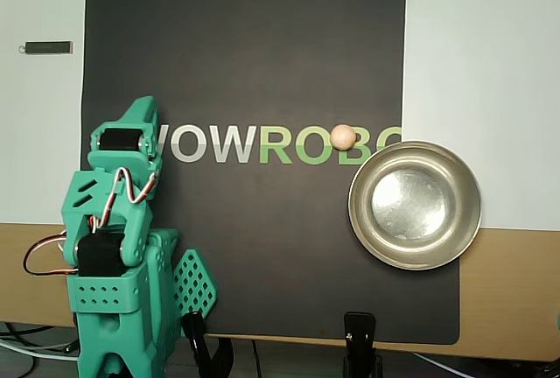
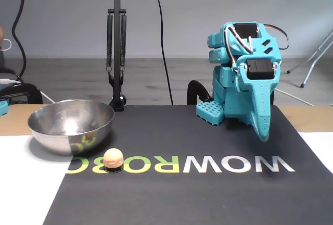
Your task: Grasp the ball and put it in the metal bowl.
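Teal and folded at the mat's left edge in the overhead view, the arm's fingers [image 1: 140, 108], seemingly together, sit well apart from the ball [image 1: 343, 136] at their 3 o'clock, just beside the metal bowl [image 1: 415, 152] rim's 11 o'clock.

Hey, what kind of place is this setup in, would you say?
Probably a hobby or lab robotics bench. A small teal printed arm is folded on a black WOWROBO mat, with a ball and metal bowl laid out, and camera-stand clamps on the table edge.
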